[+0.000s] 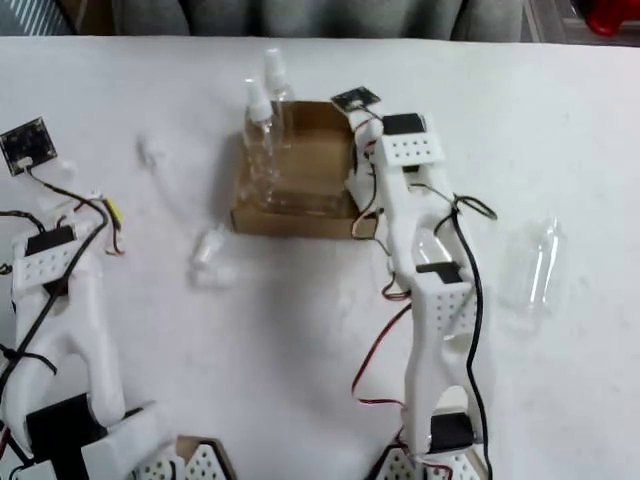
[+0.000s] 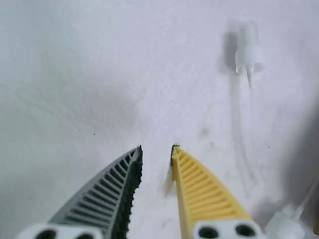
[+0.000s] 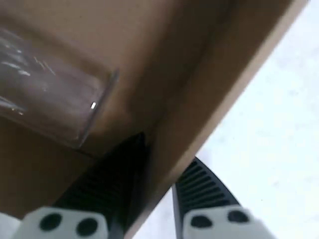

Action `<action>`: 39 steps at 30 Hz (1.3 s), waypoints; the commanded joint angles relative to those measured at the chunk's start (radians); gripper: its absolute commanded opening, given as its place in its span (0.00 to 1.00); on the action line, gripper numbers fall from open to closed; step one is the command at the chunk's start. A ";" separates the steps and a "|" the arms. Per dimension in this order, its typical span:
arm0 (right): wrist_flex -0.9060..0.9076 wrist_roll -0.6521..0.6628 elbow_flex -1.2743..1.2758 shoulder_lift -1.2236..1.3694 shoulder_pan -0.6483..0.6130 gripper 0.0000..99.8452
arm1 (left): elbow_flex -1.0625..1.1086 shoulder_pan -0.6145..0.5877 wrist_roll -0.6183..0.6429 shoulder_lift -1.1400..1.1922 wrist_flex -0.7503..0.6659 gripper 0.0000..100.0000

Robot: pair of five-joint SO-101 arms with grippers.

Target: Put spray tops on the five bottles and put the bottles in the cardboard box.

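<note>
— What lies around the arms?
— A clear bottle [image 1: 540, 265] lies flat on the white table [image 1: 560, 100], right of the right arm. A second spray top [image 1: 210, 245] lies just left of the cardboard box [image 1: 300, 215].
— And the fingers?
— The right gripper [image 3: 169, 149] pinches the box's right wall, one finger inside and one outside. The left gripper [image 2: 156, 149] holds nothing, its fingers slightly apart over the table, with a spray top [image 2: 247, 55] ahead of them, untouched.
— The box?
— Brown and open, with two capped bottles [image 1: 258, 140] upright at its left side.

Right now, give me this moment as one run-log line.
left jaws: open, near loose spray top | right jaws: clamped astride cardboard box wall | boxed: two capped bottles | outside: bottle lying on table
</note>
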 commanded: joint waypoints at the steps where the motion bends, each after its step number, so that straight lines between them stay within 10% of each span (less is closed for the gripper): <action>1: 0.015 0.057 -0.002 -0.024 0.024 0.02 | -0.009 0.013 -0.011 0.001 -0.028 0.11; 39: 0.140 -0.066 0.284 -0.257 0.019 0.02 | 0.002 0.013 -0.012 0.001 -0.035 0.11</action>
